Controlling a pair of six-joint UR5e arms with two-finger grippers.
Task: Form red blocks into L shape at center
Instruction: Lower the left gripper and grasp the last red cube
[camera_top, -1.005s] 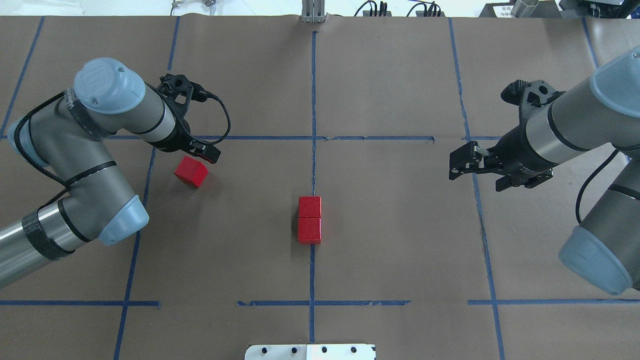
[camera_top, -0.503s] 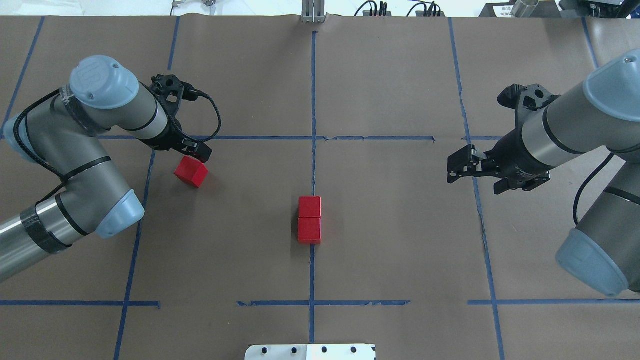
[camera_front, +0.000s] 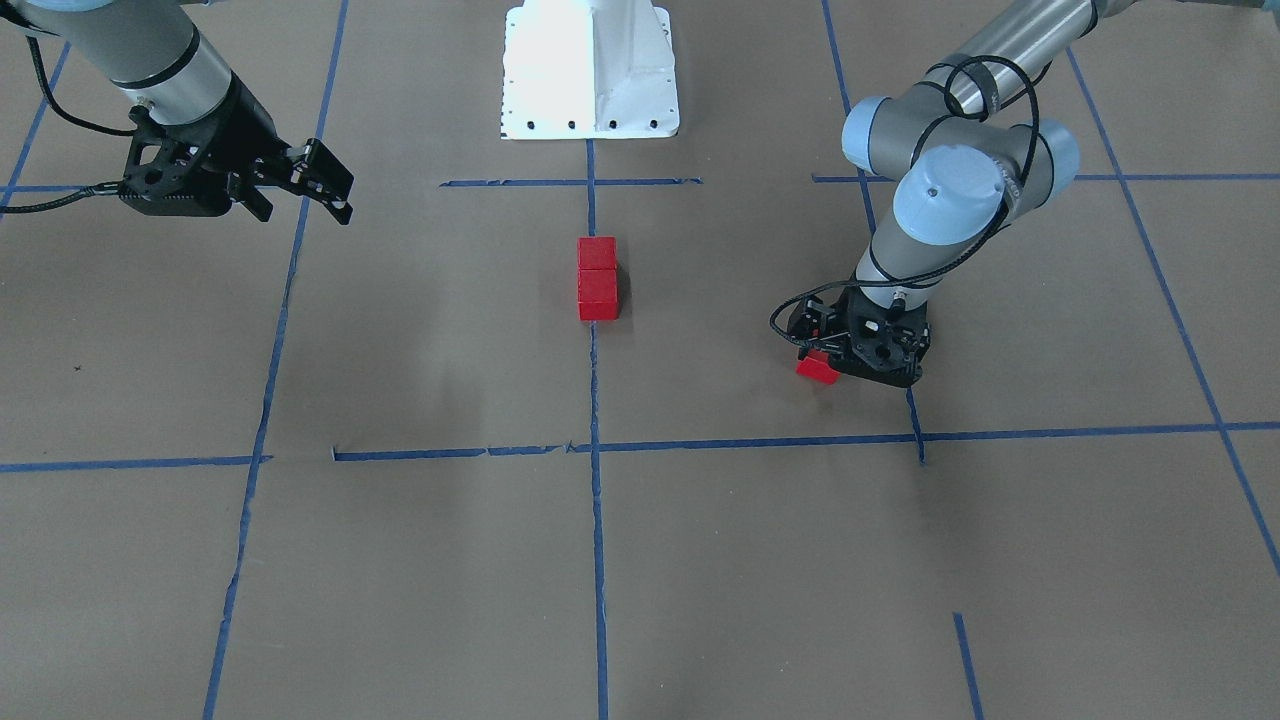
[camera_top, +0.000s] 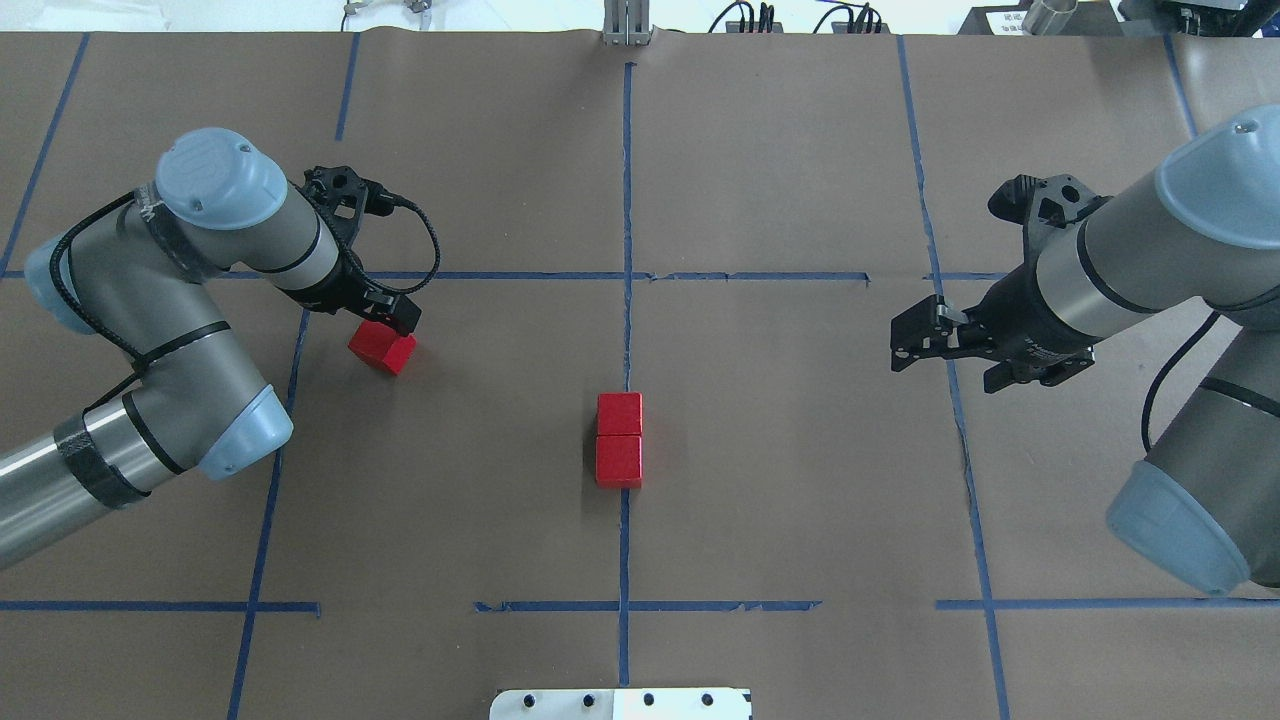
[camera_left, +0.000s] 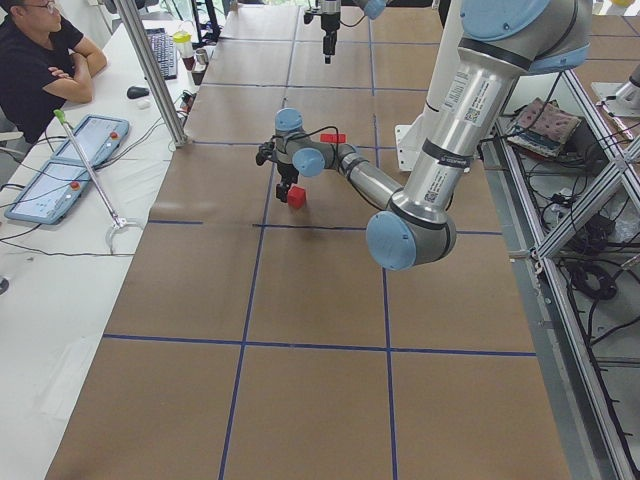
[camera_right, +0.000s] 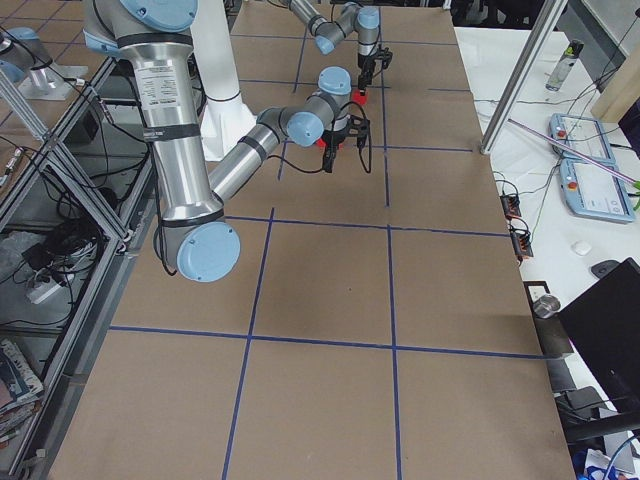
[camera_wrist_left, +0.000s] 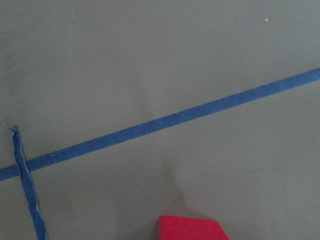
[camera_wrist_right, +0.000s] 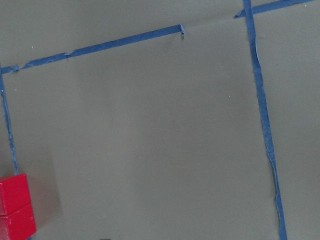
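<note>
Two red blocks (camera_top: 619, 415) sit touching on the centre tape line (camera_top: 627, 200). The third red block (camera_top: 381, 349) lies askew, well off toward the left arm. Left claw (camera_top: 388, 322) sits right over it; it is open and not gripping. Right claw (camera_top: 908, 342) is spread and empty. The block is likely light, rigid and slick, so pinch opposite flat faces. The desk (camera_top: 480, 450) lies bare up to the pair.

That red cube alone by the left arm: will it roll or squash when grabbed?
Probably neither. The lone red block has flat faces and rests flat on the brown paper, so it should slide, not roll. It looks solid, so it likely keeps its shape. Being smooth and much smaller than the left gripper, it might twist if gripped off-centre.
</note>
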